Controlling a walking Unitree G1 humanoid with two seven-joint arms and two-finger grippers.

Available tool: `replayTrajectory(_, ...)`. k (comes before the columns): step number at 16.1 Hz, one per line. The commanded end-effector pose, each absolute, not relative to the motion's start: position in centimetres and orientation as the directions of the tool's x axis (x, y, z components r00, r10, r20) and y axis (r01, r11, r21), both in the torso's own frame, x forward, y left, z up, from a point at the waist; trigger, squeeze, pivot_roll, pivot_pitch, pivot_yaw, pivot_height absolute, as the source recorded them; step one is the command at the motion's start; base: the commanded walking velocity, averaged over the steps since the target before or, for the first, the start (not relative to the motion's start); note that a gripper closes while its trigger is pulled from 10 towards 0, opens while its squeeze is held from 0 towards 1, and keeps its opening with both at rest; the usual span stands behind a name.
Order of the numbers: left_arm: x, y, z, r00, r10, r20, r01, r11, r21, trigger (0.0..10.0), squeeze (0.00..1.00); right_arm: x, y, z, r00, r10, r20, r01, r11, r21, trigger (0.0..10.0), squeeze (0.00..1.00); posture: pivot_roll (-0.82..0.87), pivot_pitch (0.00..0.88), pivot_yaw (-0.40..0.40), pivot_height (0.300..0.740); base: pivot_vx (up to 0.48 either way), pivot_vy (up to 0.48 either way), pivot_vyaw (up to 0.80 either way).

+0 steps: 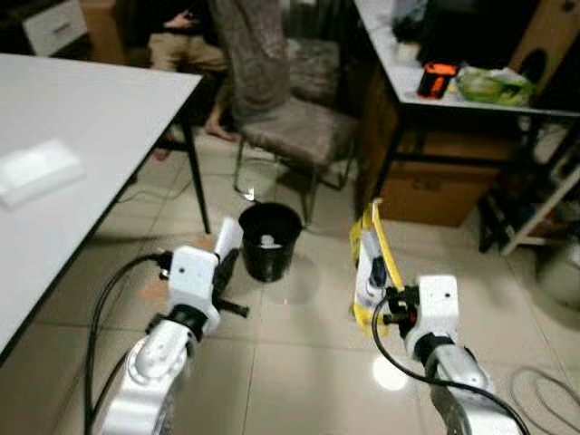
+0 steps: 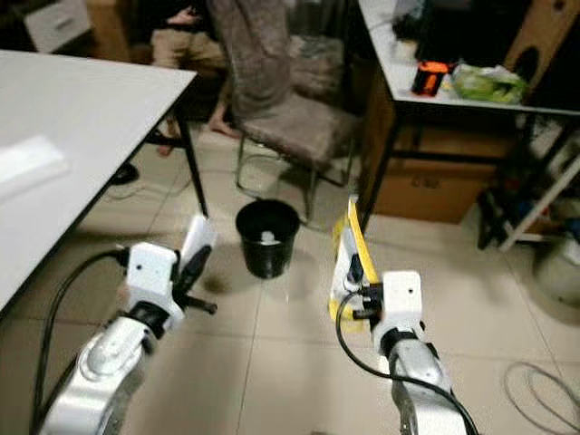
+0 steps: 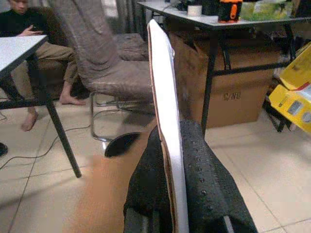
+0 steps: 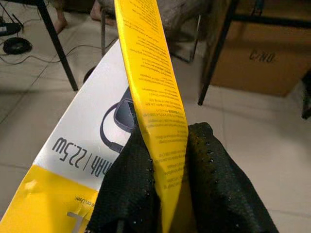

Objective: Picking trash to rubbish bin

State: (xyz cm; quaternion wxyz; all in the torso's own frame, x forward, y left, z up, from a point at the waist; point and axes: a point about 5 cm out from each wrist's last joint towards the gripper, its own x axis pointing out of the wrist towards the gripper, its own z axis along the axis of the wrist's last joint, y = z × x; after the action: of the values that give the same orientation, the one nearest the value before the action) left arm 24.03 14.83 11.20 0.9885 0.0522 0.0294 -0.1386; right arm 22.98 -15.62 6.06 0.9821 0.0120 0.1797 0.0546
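Right hand (image 4: 167, 194): both fingers (image 4: 218, 189) pinched tight on the edge of a yellow box (image 1: 370, 263), flattened, held upright. Box sits right of the bin (image 1: 269, 240), near it but not over it, above the floor (image 1: 299, 362). Printed face shows a dark gadget outline and "22.5W"; the lower part of the box is cut off in the right wrist view.

Left hand (image 3: 170, 194): fingers clamped on a thin white card (image 3: 165, 97), seen edge-on, its back side brownish. Card stands tilted just left of the bin, close to its rim. Cannot tell what the card is.

Count: two hands, two pieces of trash held, one bin. Bin is black, round, upright on the tiled floor between the two hands and a little ahead of them; something pale lies inside, too small to make out.

Behind the bin: one chair (image 1: 290, 127) with brown cloth draped over it. Left of the bin: a white bench (image 1: 91, 118) with one flat white thing (image 1: 36, 172) on it, blurred. Right and behind the bin: a second bench (image 1: 471, 100) carrying an orange-black item (image 1: 437, 80) and a green bag (image 1: 494, 86); one cardboard box (image 1: 435, 190) under it. A seated person (image 3: 29, 53) behind the chair, partly hidden. One cable (image 1: 544, 394) on the floor far right of the bin, cut off.
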Motion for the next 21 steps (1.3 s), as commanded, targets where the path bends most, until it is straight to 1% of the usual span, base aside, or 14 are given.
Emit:
replayTrajectory(1,24.1,14.8,11.5,0.958,-0.281,-0.063,0.286,0.952,0.111,10.0,0.0,23.3,-15.2,6.4,0.927,0.144,-0.346,-0.138,0.99,0.04,10.0,0.0,0.02,0.064,-0.066,0.74,0.352,0.0,0.0)
replayTrajectory(3,24.2,15.0,11.2,0.962,-0.264,-0.069,0.271,0.954,0.128,10.0,0.0,23.5,-14.8,6.4,0.925,0.162,-0.343,-0.161,0.986,0.032,10.0,0.0,0.02,0.064,-0.066,0.74,0.352,0.0,0.0)
replayTrajectory(5,24.3,15.3,11.0,0.966,-0.248,-0.074,0.255,0.96,0.119,10.0,0.0,24.0,-14.9,6.4,0.937,0.139,-0.322,-0.161,0.986,-0.043,10.0,0.0,0.02,0.068,-0.071,0.74,0.368,0.0,0.0)
replayTrajectory(6,24.3,15.4,10.9,0.967,-0.243,-0.076,0.251,0.96,0.123,10.0,0.0,24.0,-14.9,6.5,0.938,0.143,-0.316,-0.17,0.984,-0.059,10.0,0.0,0.02,0.072,-0.073,0.74,0.379,0.0,0.0)
replayTrajectory(14,24.4,15.6,10.7,0.965,-0.248,-0.084,0.257,0.957,0.131,10.0,0.0,24.2,-14.7,6.0,0.927,0.177,-0.332,-0.195,0.98,-0.023,10.0,0.0,0.03,0.075,-0.071,0.74,0.403,0.0,0.0)
replayTrajectory(17,24.6,15.5,10.6,0.964,-0.252,-0.084,0.261,0.956,0.133,10.0,0.0,24.2,-14.6,5.5,0.911,0.21,-0.356,-0.236,0.971,-0.032,10.0,0.0,0.03,0.072,-0.064,0.74,0.402,0.0,0.0)
replayTrajectory(21,24.5,15.6,10.1,0.96,-0.259,-0.102,0.272,0.952,0.141,10.0,0.0,24.5,-14.9,5.0,0.908,0.198,-0.369,-0.23,0.972,-0.043,10.0,0.0,0.03,0.074,-0.061,0.74,0.402,0.0,0.0)
